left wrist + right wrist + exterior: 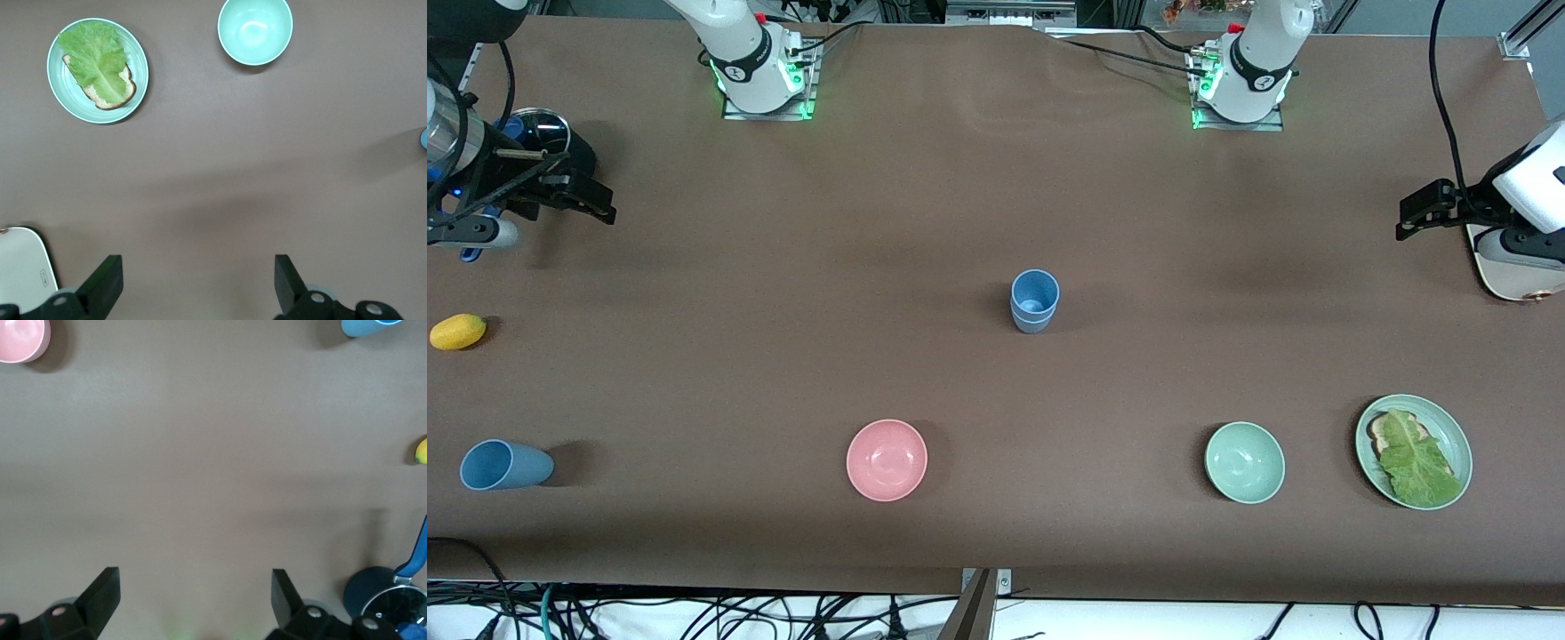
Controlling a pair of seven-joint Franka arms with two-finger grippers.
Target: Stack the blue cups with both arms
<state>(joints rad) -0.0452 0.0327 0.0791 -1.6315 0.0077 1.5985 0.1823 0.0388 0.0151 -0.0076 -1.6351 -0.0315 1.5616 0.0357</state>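
Note:
Two blue cups [1035, 300] stand upright, one nested in the other, at the middle of the table. A third blue cup [505, 465] lies on its side near the front camera at the right arm's end; its edge shows in the right wrist view [370, 327]. My right gripper [591, 203] is open and empty over the table at the right arm's end, with bare cloth between its fingers [100, 593]. My left gripper [1423, 213] is open and empty over the left arm's end, with bare cloth between its fingers [107, 283].
A pink bowl [887, 460], a pale green bowl [1245, 462] and a green plate [1458, 444] with bread and lettuce sit near the front camera. A yellow lemon [458, 332] and a dark pan [543, 133] lie at the right arm's end. A white board [1507, 271] lies under the left arm.

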